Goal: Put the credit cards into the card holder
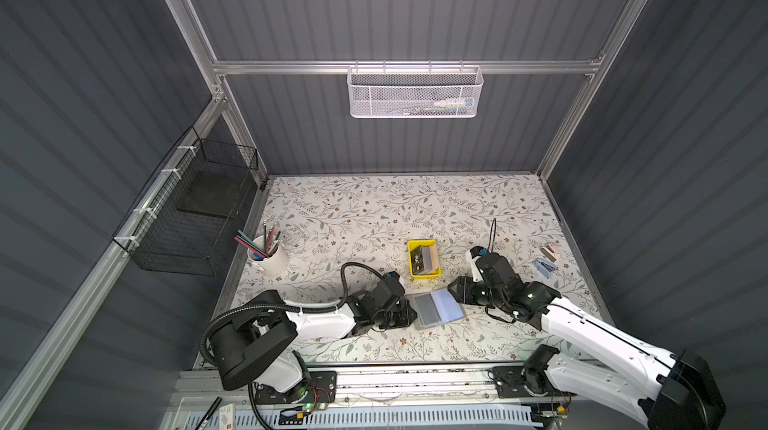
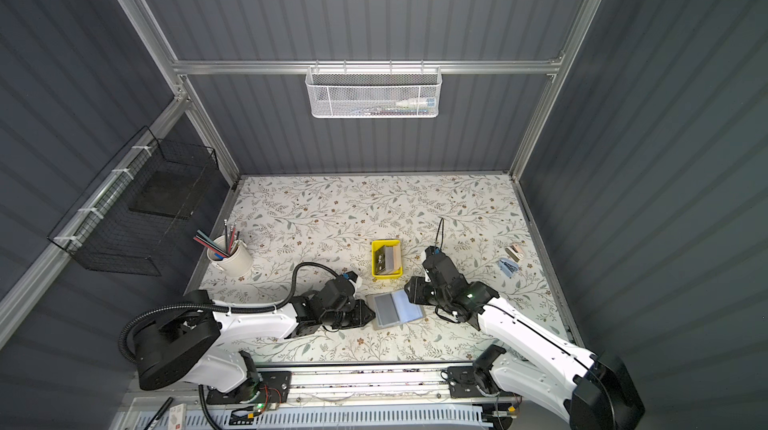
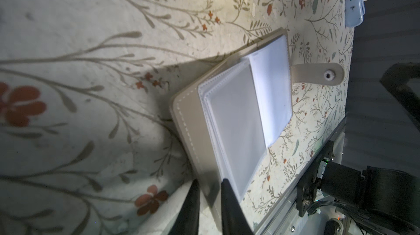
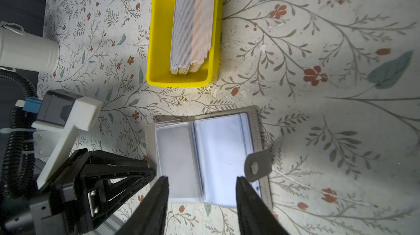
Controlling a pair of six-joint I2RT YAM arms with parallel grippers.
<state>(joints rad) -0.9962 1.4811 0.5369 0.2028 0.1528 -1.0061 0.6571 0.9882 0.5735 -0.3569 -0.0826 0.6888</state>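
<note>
Currently: left gripper point(image 3: 210, 180) slightly open around the grey cover edge of the card holder point(image 3: 236, 113), with the cover between both fingers but not yet pinched, low to the table. Right gripper point(image 4: 202, 178) has its jaws well apart with nothing between them. It hangs over the holder's other side, near the snap tab point(image 4: 258, 165); cannot tell whether it touches.

Card holder lies open, bluish sleeves point(image 4: 218, 149) up, at front-centre of the floral table point(image 1: 374, 207). Its tab sticks out past the cover edge on the right arm's side and curls upward.

Credit cards point(image 4: 193, 29) stand on edge in the yellow tray point(image 4: 156, 40), packed against one long wall, with a gap along the other wall. The tray sits just behind the holder, apart from it, with a narrow strip of table between.

Open room: the back half of the table, and a band between the holder and the front rail point(image 1: 415, 369). White pencil cup point(image 1: 270, 259) sits at the left edge and blue clip point(image 1: 544, 268) near the right edge, both well apart from the holder.
</note>
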